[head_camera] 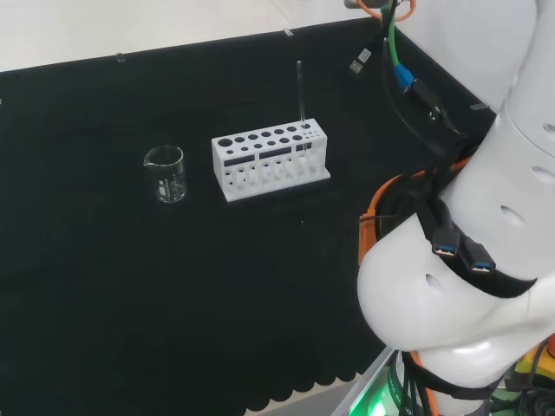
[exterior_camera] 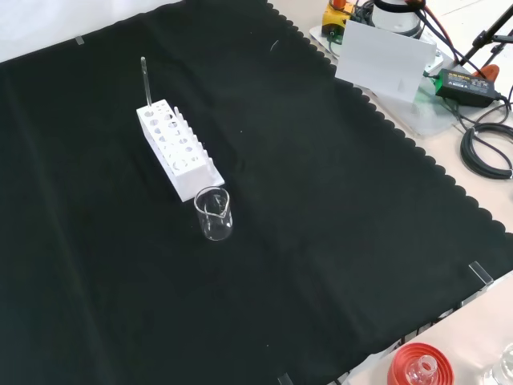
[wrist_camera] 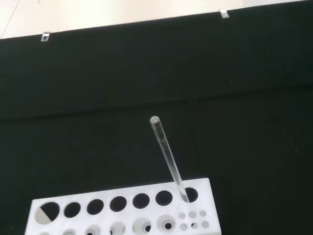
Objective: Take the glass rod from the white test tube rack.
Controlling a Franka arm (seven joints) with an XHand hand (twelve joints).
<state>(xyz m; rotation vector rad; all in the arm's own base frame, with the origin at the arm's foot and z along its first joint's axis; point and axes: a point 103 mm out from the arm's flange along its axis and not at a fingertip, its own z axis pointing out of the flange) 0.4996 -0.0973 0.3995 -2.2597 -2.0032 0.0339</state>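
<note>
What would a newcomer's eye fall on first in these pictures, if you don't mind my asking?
Probably the white test tube rack near the middle of the black cloth, with the thin glass rod standing upright in a hole at its right end in the head view. A small clear beaker stands just left of the rack, apart from it.

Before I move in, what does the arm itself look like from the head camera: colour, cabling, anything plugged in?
The arm's links are big, rounded and glossy white with small round holes. Black cables run along it, with a green one and orange ones. Two blue-tipped plugs sit in a black band round the link.
</note>
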